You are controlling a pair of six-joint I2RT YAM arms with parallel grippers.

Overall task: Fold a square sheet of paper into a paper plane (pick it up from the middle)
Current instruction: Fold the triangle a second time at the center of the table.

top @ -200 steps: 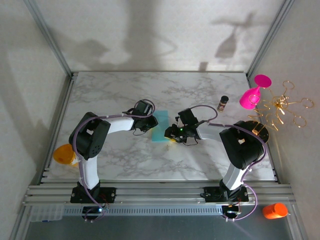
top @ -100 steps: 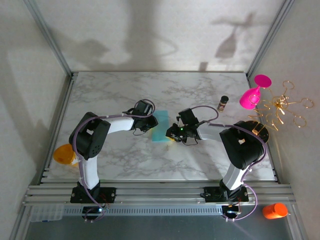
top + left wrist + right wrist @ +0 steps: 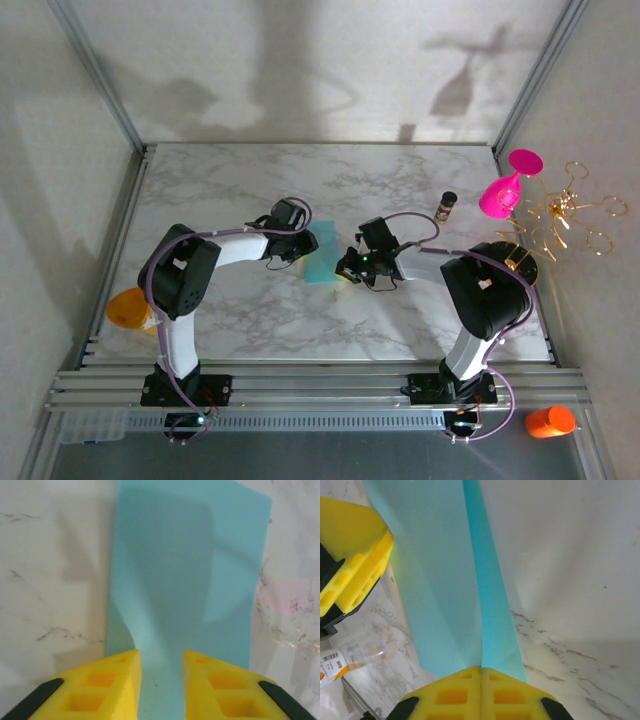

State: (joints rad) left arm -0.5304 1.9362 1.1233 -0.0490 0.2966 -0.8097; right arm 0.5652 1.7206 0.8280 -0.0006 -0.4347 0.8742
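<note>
Clamped shut since a second ago, when its fingers stood apart, the right pincer (image 3: 481,672) now pinches the right edge of the square sheet of paper (image 3: 440,580). The arms have hardly shifted.

The marble tabletop (image 3: 250,320) carries the scene. The left arm (image 3: 235,248) and the right arm (image 3: 470,290) reach inward from their bases at the near edge and meet at the middle. Between them lies the teal-blue sheet (image 3: 322,258), mostly flat on the marble. Its right side is lifted into a ridge that runs into the closed yellow fingers.

The left pincer (image 3: 161,660) rests over the opposite edge. Its jaws stand slightly apart, and the paper (image 3: 185,580) shows flat in the gap between them, not gripped.

A pink goblet (image 3: 503,190) stands at the far right corner, with a small dark jar (image 3: 446,206) just beside it on the marble. Both are well apart from the sheet.
</note>
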